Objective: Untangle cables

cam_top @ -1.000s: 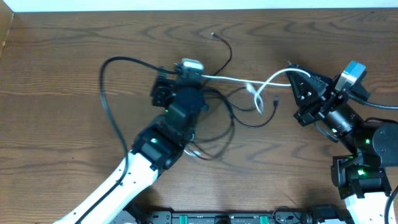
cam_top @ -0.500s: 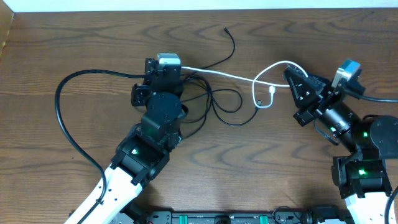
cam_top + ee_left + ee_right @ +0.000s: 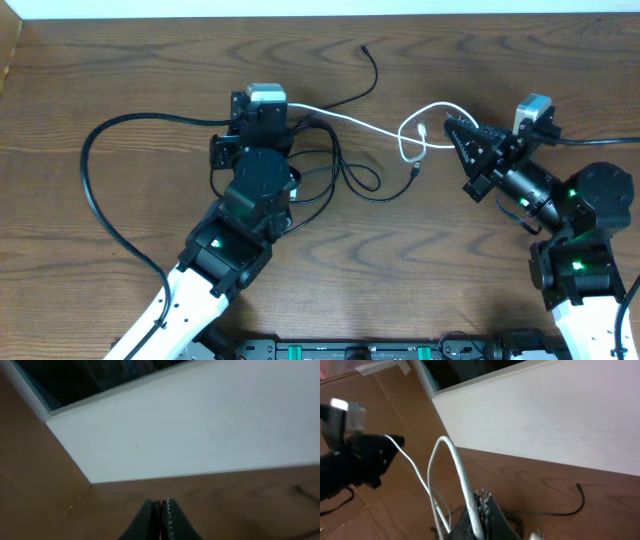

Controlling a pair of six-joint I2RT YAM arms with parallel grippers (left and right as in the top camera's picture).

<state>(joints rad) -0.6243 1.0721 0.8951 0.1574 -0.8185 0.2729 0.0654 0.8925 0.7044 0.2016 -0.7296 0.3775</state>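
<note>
A white cable (image 3: pixel 350 119) stretches across the table between my two grippers. My left gripper (image 3: pixel 285 106) is shut (image 3: pixel 161 506), and in the right wrist view the white cable (image 3: pixel 412 467) comes out of its tip. My right gripper (image 3: pixel 453 126) is shut on the other part of the white cable (image 3: pixel 470 495), which arches above the jaws. A slack white loop (image 3: pixel 408 140) hangs between them. A long black cord (image 3: pixel 95 195) sweeps out to the left from the left gripper; whether that cord is gripped is hidden. More black loops (image 3: pixel 350 180) lie beneath the white cable, and one black end (image 3: pixel 366 48) lies near the far edge.
A white wall strip (image 3: pixel 320 8) borders the far side of the wooden table (image 3: pixel 480 260). Cardboard (image 3: pixel 10 50) stands at the far left corner. A black rail (image 3: pixel 350 350) runs along the near edge. The right arm's own thick cable (image 3: pixel 600 143) trails off to the right.
The left gripper moved left with the cables, pulling the black loop far out to the left. The right gripper shifted left, and the white loop between them slackened.
</note>
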